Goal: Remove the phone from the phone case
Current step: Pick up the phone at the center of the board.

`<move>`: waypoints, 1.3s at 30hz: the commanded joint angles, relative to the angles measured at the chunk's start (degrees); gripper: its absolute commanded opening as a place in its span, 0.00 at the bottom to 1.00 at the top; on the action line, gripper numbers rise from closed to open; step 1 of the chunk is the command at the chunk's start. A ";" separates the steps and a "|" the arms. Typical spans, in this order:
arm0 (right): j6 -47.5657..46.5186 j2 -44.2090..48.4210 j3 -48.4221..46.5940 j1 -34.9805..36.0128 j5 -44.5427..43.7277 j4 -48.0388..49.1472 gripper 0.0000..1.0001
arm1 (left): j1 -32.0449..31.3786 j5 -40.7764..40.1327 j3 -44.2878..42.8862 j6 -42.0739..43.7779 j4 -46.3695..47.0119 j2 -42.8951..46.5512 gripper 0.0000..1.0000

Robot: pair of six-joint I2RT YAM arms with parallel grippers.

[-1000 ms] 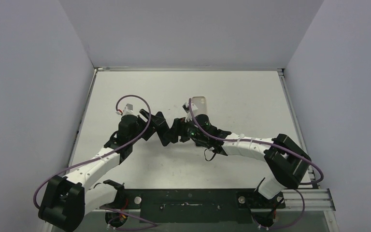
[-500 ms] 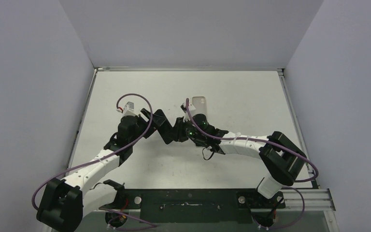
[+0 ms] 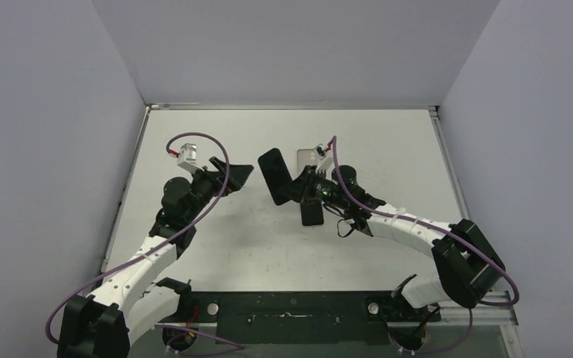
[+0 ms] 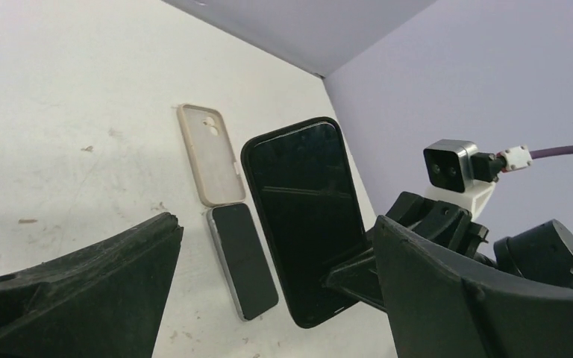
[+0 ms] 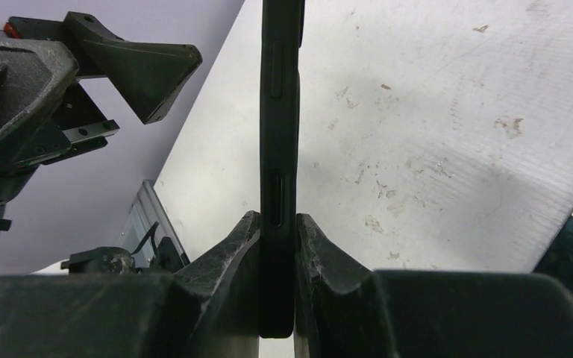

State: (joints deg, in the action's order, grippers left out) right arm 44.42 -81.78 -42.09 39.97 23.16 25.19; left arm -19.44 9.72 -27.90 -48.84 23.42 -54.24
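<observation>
My right gripper (image 3: 292, 188) (image 5: 277, 221) is shut on the lower end of a black phone case (image 3: 272, 174) (image 5: 280, 112) and holds it on edge above the table. In the left wrist view the black phone case (image 4: 302, 201) shows a glossy dark face like a phone screen filling it. My left gripper (image 3: 236, 176) (image 4: 276, 224) stands open, a short way left of the case, touching nothing. A smaller phone (image 3: 312, 214) (image 4: 243, 259) with a silver edge lies flat on the table under the right wrist.
An empty beige case (image 3: 307, 158) (image 4: 207, 153) lies flat on the table just beyond the small phone. Grey walls close in the white table (image 3: 388, 164) on three sides. Both arms' purple cables loop above their wrists.
The left gripper has opened and risen. The right gripper, shut on the black case, has swung it up and away. The small phone on the table now shows.
</observation>
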 commanded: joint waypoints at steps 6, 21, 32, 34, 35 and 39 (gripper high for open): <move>9.66 9.09 4.74 -4.53 7.42 21.08 0.00 | 1.07 17.10 -1.09 -5.70 28.17 -6.88 0.93; 18.06 7.66 5.67 -5.26 13.29 34.47 0.00 | -2.84 21.76 -6.05 -17.75 42.38 -20.78 0.82; 18.45 6.25 4.66 -4.38 15.93 35.28 0.00 | -5.60 21.20 -9.17 -22.75 48.07 -26.39 0.61; 18.35 5.88 4.71 -4.41 16.57 35.40 0.00 | -5.61 20.97 -9.28 -23.38 48.60 -26.64 0.56; 18.41 5.70 4.92 -4.38 16.72 35.57 0.00 | -5.61 20.88 -9.35 -23.85 49.09 -26.74 0.51; 18.77 5.63 5.77 -4.46 16.74 36.48 0.00 | -5.61 21.04 -9.26 -25.33 51.12 -27.02 0.30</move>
State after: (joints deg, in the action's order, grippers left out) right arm 62.70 -76.62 -34.65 35.29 39.11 52.88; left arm -24.95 30.72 -34.68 -72.36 68.16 -80.75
